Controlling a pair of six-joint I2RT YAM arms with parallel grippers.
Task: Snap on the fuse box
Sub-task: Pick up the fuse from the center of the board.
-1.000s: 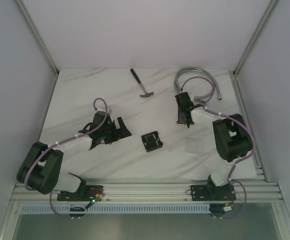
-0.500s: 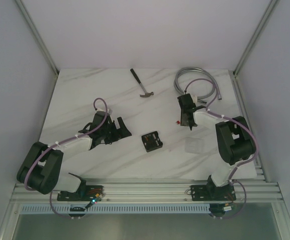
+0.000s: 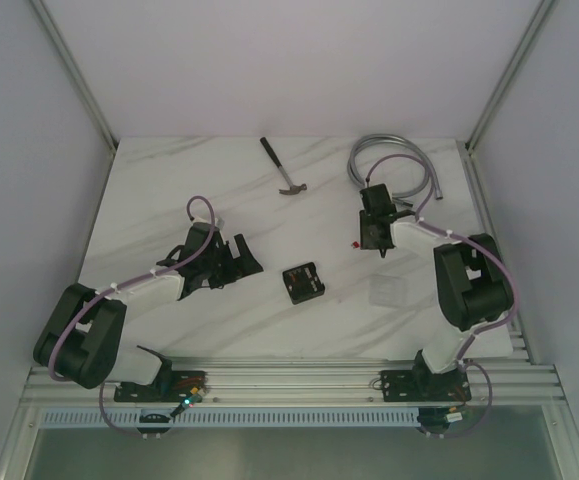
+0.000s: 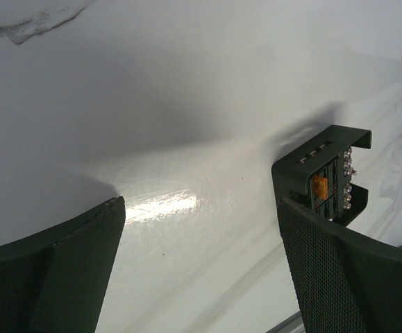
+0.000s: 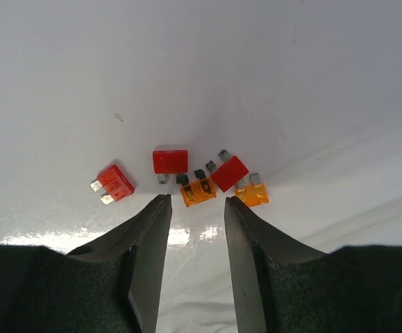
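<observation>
Black plastic, square and open-topped, the fuse box lies flat on the white marble-patterned table, near the middle front. It sits between the two arms and touches neither. The left wrist view shows its slotted inside, with an orange fuse seated in one slot and a row of small metal terminals beside it. It looks light and stiff, and likely to skid on the glossy top if pushed from one side. A hold across two opposite outer walls seems safest, with the fingers kept off the thin wall edges and the terminals. Pressing anything onto it probably calls for bracing it from the other side.

The left gripper sits near the box on its left, low over the table, its jaws spread wide with nothing between them. The right gripper is well apart from the box, toward the back right. Its jaws are parted by a narrow gap and empty, poised over a cluster of loose fuses, three red and two orange. A faint clear cover lies to the box's right. A hammer and a coiled metal hose lie at the back.
</observation>
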